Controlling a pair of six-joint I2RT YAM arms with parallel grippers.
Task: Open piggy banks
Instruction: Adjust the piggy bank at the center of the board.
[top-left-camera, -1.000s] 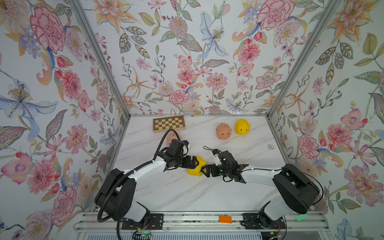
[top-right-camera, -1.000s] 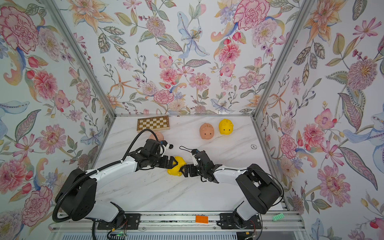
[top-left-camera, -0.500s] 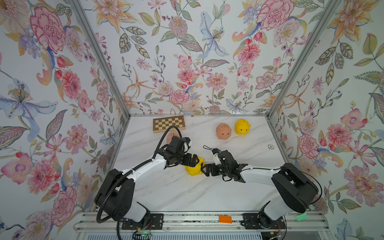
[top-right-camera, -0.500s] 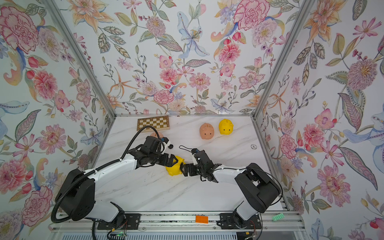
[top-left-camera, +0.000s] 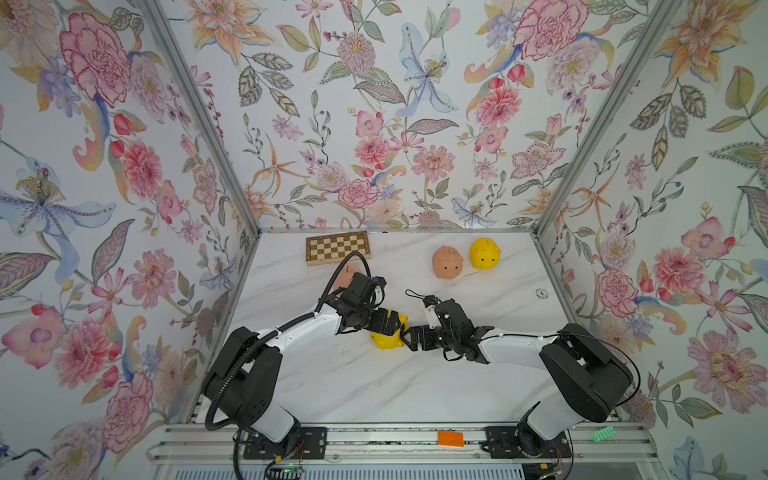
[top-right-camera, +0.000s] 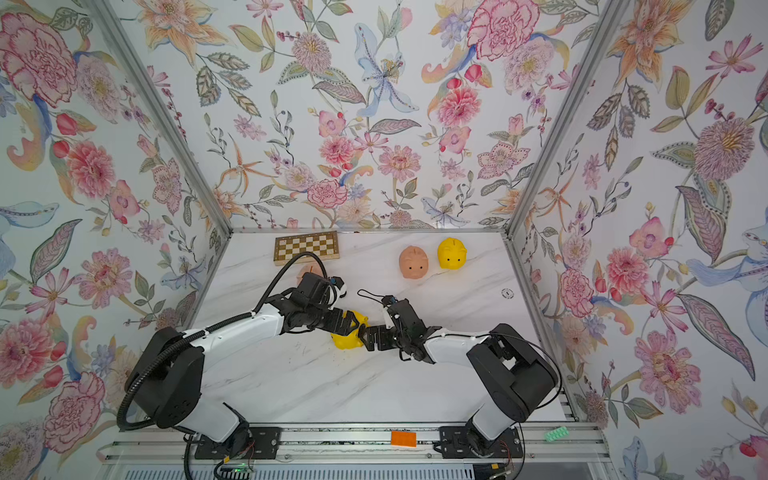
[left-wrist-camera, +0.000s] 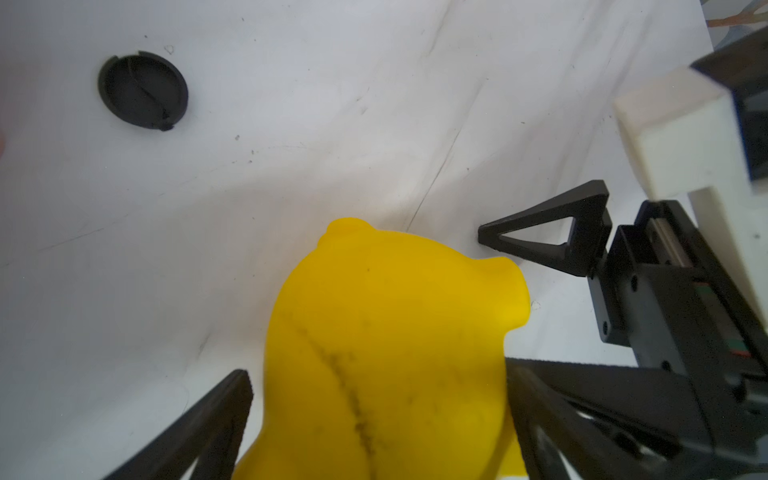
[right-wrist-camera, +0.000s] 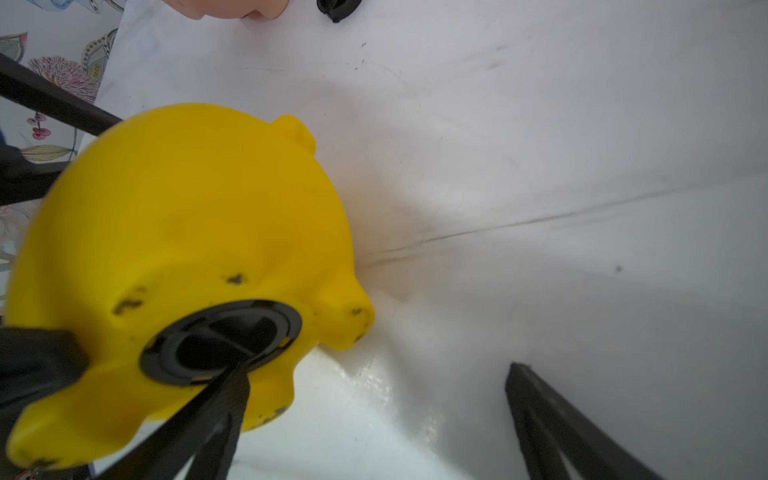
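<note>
A yellow piggy bank (top-left-camera: 388, 337) (top-right-camera: 347, 338) lies on its side mid-table, its underside facing my right gripper. My left gripper (top-left-camera: 388, 324) (left-wrist-camera: 374, 382) is open and straddles it: one finger touches, the other shows a thin gap. The black plug (right-wrist-camera: 220, 340) sits in the pig's underside. My right gripper (top-left-camera: 409, 338) (right-wrist-camera: 376, 370) is open, with one fingertip (right-wrist-camera: 232, 378) at the plug's slot and nothing between its fingers. A peach piggy bank (top-left-camera: 447, 262) and a yellow one (top-left-camera: 484, 253) stand at the back right. Another peach one (top-left-camera: 347, 274) is half hidden behind my left arm.
A loose black plug (left-wrist-camera: 143, 95) (right-wrist-camera: 338, 8) lies on the marble near the peach pig. The chessboard (top-left-camera: 337, 247) rests against the back wall. A small round disc (top-left-camera: 541, 293) lies near the right wall. Flowered walls close three sides.
My left gripper has shifted slightly to the right, and the yellow pig between its fingers slightly to the left. My right gripper followed and stays at the pig's underside.
</note>
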